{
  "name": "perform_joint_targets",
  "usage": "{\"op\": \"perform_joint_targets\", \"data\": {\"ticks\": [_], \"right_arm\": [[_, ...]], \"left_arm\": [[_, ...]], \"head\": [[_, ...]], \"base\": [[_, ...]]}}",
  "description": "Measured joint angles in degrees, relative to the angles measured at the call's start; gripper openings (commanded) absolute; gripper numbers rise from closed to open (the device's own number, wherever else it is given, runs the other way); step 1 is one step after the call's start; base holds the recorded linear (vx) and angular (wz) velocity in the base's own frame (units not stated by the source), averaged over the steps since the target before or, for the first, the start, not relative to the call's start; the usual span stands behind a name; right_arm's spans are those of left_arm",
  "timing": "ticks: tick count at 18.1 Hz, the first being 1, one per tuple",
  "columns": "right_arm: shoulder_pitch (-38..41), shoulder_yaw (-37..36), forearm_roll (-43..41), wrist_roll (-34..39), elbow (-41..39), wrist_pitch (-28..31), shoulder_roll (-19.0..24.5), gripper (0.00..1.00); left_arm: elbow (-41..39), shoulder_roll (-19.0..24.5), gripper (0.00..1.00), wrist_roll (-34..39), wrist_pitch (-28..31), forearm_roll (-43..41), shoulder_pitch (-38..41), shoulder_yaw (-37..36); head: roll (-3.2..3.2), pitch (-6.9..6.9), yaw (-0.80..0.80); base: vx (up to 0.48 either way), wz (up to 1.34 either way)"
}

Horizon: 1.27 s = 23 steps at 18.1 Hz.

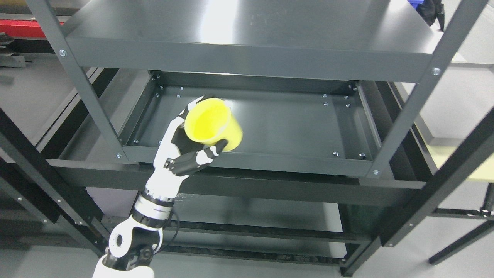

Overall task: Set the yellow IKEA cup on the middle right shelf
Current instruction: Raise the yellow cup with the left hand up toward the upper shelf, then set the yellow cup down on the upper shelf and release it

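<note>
1. Yellow plastic cup is gripped in the left hand, fingers wrapped round its wall, thumb side behind.
2. Cup is tilted, open mouth facing the camera and left.
3. Cup sits over the front left part of the middle shelf of the dark grey metal rack, just above the front lip.
4. Whether the base touches the shelf cannot be told.
</note>
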Motion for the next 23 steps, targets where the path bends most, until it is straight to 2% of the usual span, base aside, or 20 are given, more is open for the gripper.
{"op": "perform_joint_targets", "data": {"ticks": [8,14,18,23], "right_arm": [[0.0,0.0,0.0,0.1,0.0,0.0,0.0,0.99],[0.0,0.0,0.0,0.2,0.0,0.0,0.0,0.99],[0.0,0.0,0.0,0.1,0.0,0.0,0.0,0.99],[0.0,0.0,0.0,0.0,0.0,0.0,0.0,0.99]], "left_arm": [[-0.9,1.7,0.06,-3.1,0.0,0.4,-11.8,-14.1],[-1.3,0.5,0.05,-1.5,0.9,1.5,-23.0,-19.9],[-1.4,0.0,0.04,9.3,2.7,1.8,-29.7,-20.2],[-1.0,-0.3,0.02,27.8,14.4,2.0,-39.3,-18.3]], "head": [[0.00,-0.01,0.00],[0.00,-0.01,0.00],[0.00,-0.01,0.00],[0.00,-0.01,0.00]], "base": [[0.072,0.03],[0.029,0.00],[0.016,-0.01],[0.001,0.01]]}}
